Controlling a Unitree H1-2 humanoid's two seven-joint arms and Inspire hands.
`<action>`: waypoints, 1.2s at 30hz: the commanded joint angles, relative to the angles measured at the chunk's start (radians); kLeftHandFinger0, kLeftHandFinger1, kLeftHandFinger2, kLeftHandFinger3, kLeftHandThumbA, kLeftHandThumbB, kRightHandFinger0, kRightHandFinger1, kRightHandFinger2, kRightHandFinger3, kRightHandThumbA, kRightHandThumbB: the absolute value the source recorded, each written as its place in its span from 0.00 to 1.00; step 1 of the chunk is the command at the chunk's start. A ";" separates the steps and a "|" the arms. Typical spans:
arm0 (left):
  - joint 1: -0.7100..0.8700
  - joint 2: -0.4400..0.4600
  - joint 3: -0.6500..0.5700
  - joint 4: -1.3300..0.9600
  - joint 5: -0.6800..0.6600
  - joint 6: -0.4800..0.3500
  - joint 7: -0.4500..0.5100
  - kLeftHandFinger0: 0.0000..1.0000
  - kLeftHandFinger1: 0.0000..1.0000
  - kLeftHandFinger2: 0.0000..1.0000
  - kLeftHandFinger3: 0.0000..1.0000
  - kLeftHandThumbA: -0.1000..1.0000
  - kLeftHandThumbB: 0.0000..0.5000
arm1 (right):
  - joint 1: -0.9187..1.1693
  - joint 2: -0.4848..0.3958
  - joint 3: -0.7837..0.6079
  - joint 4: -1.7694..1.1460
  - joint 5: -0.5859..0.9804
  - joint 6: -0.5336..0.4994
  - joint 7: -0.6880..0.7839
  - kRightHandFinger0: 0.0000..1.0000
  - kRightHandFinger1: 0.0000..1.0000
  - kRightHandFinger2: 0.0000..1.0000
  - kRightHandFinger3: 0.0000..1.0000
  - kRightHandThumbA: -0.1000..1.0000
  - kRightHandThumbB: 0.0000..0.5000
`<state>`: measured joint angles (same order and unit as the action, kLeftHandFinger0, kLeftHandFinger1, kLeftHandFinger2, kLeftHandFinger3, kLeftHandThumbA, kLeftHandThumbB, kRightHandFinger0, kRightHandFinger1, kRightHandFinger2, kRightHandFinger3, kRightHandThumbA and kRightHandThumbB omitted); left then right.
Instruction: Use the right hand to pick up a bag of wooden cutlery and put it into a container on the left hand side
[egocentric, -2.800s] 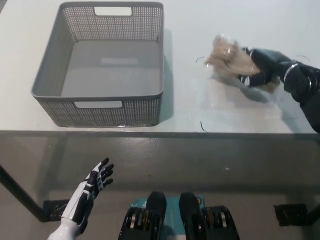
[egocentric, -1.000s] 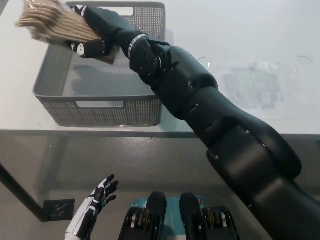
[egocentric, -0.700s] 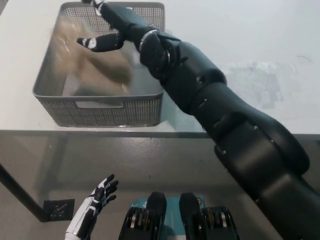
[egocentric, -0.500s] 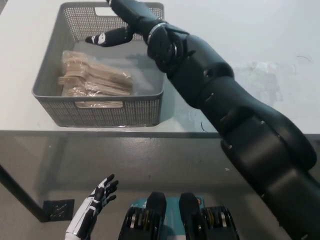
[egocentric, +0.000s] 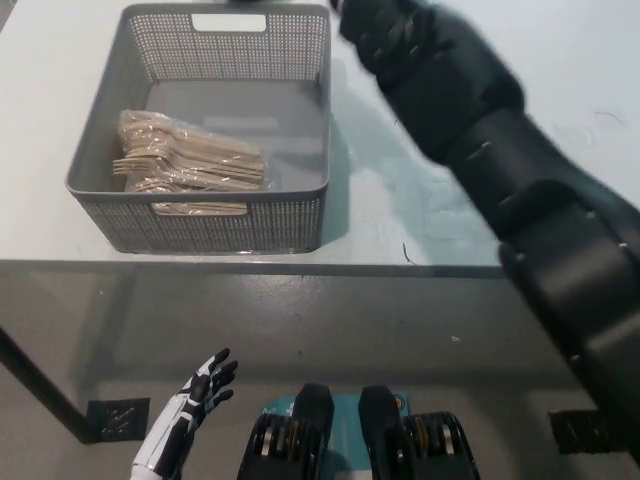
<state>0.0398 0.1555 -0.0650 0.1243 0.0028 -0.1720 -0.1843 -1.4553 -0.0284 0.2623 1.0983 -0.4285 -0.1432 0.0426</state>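
A clear bag of wooden cutlery lies inside the grey perforated basket, against its near left wall. My black right arm stretches from the lower right up to the picture's top edge, and its hand is out of frame. My white left hand rests low at the bottom left, below the table edge, fingers spread and holding nothing.
The basket stands on a white table whose front edge runs across the middle of the picture. Small dark marks show on the table to the right of the basket.
The right hand let go of the bag over the basket; the bag dropped in and lies still. The arm has since swung up and right, taking the hand out of view.
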 joint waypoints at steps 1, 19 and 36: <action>0.005 0.012 -0.001 -0.035 -0.001 -0.038 -0.006 1.00 1.00 1.00 1.00 1.00 0.22 | 0.124 -0.135 -0.082 -0.443 0.127 0.062 0.142 1.00 1.00 1.00 1.00 0.99 0.99; -0.036 0.023 0.015 -0.031 -0.013 -0.009 -0.008 1.00 1.00 1.00 1.00 1.00 0.18 | 0.921 -0.292 -0.265 -1.361 0.389 0.045 0.145 1.00 1.00 1.00 1.00 0.91 0.93; -0.040 0.024 0.024 -0.018 -0.037 -0.011 -0.021 1.00 1.00 1.00 1.00 1.00 0.20 | 1.366 -0.204 -0.183 -1.233 0.437 -0.121 0.151 1.00 1.00 1.00 1.00 1.00 0.94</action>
<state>0.0266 0.1586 -0.0490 0.1356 -0.0070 -0.1684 -0.1854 -0.1080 -0.2389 0.0894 -0.1350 -0.1165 -0.1490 0.1636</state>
